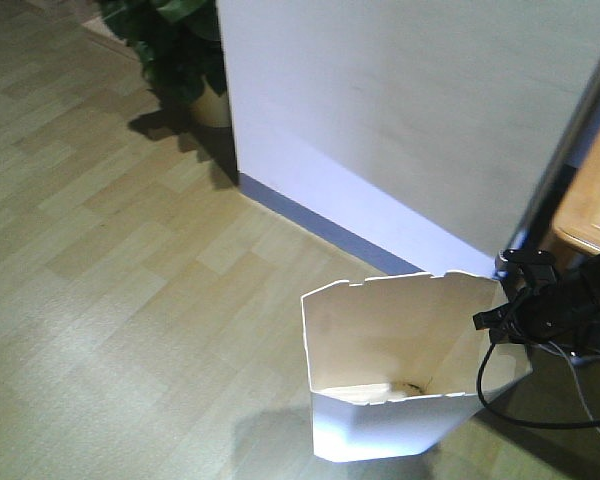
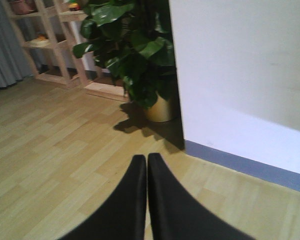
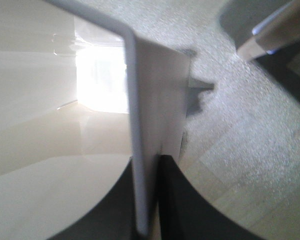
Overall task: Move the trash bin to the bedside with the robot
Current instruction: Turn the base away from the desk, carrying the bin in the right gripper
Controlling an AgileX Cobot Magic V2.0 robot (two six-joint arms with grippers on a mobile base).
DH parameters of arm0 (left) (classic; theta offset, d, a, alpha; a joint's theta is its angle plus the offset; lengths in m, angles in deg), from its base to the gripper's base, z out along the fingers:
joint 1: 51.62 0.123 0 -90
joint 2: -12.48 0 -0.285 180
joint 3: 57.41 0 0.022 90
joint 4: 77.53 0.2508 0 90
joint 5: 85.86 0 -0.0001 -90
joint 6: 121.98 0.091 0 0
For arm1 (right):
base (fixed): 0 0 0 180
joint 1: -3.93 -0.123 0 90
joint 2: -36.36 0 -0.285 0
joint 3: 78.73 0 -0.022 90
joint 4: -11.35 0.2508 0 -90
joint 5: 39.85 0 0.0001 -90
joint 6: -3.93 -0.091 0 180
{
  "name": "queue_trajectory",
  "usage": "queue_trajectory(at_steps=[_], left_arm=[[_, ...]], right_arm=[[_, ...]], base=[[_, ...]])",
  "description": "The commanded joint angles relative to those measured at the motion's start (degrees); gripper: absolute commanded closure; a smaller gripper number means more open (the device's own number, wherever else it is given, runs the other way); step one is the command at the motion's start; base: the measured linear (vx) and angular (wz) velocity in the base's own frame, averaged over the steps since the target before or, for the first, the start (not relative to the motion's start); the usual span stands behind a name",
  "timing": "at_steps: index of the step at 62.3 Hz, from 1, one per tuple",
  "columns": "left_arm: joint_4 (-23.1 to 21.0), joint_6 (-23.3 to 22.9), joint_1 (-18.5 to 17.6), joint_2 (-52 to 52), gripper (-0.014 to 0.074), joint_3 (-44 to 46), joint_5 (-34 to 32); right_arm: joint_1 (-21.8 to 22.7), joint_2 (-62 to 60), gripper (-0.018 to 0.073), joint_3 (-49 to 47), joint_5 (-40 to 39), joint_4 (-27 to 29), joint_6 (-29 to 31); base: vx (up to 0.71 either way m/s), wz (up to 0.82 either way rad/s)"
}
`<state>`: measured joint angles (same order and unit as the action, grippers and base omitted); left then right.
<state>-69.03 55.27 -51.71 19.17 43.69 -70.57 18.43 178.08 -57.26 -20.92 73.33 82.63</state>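
The white trash bin [image 1: 400, 370] stands on the wooden floor at the lower right of the front view, its angular rim open upward and its inside cream-white. My right gripper [image 1: 500, 318] is shut on the bin's right rim; in the right wrist view the thin white wall [image 3: 142, 150] runs between the two black fingers, one inside the bin and one outside. My left gripper [image 2: 147, 159] is shut and empty, held above bare floor. The bed is out of view.
A white wall panel [image 1: 410, 120] with a blue-grey skirting [image 1: 320, 225] stands just behind the bin. A potted plant [image 2: 140, 55] in a gold pot sits at its corner. Wooden shelves [image 2: 45, 45] stand far left. A light wooden piece of furniture [image 1: 595, 205] is at the right edge.
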Motion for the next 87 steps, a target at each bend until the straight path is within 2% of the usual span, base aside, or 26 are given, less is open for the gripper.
queue_trajectory(at_steps=[1,28,67,87], left_arm=[[-0.03,-0.46,-0.35,-0.58,0.0602,-1.65,-4.20],[-0.03,-0.46,-0.35,-0.58,0.0602,-1.65,-4.20],[-0.03,-0.46,-0.35,-0.58,0.0602,-1.65,-4.20],[-0.03,-0.46,-0.35,-0.58,0.0602,-1.65,-4.20]], right_arm=[[0.09,-4.50,0.0565,-0.89,7.53,2.60,-0.79],[0.09,-4.50,0.0565,-0.89,7.53,2.60,-0.79],[0.09,-4.50,0.0565,-0.89,7.50,2.60,-0.79],[0.09,-4.50,0.0565,-0.89,7.50,2.60,-0.79]], base=[[0.11,0.42],[0.13,0.50],[0.19,0.70],[0.22,0.39]])
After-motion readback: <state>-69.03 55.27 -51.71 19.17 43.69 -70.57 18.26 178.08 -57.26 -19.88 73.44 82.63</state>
